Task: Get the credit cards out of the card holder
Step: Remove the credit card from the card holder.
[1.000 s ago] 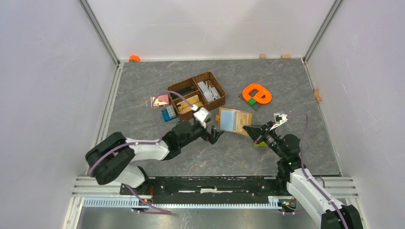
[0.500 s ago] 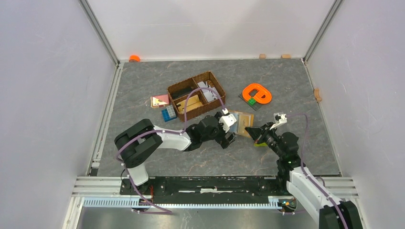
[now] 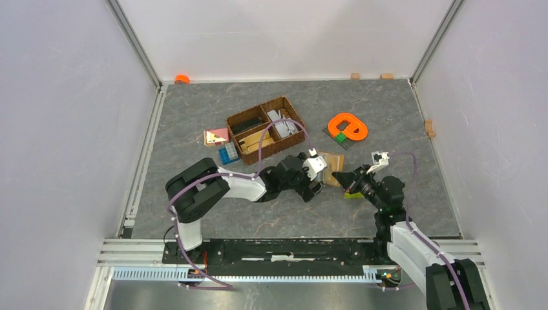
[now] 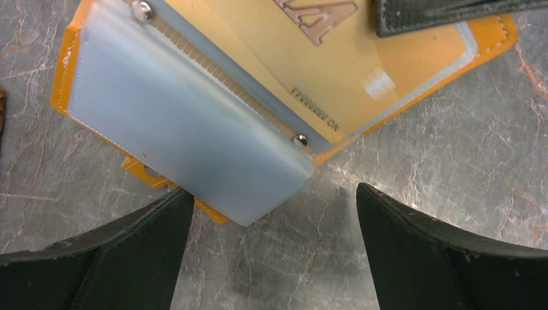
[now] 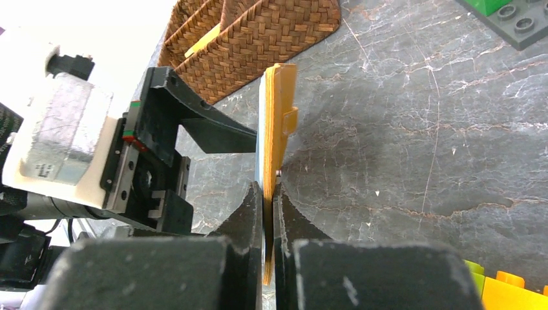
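Near centre, right fingers (image 5: pixel 252 208) clamped on card holder (image 5: pixel 278 123) edge; left arm (image 3: pixel 239 186) stretched across, left fingers (image 4: pixel 129 258) spread wide before it.

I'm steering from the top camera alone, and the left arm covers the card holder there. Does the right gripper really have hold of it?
Observer: Yes. The right wrist view shows the right gripper shut on the edge of the card holder.
Operator: And is the left gripper holding anything?
Observer: No. In the left wrist view the left gripper is wide open, and the corner of the holder's clear sleeve lies between its fingertips, not pinched.
Operator: Can you see a card to pull?
Observer: Yes. A tan card with a printed number lies in the open holder's other half.
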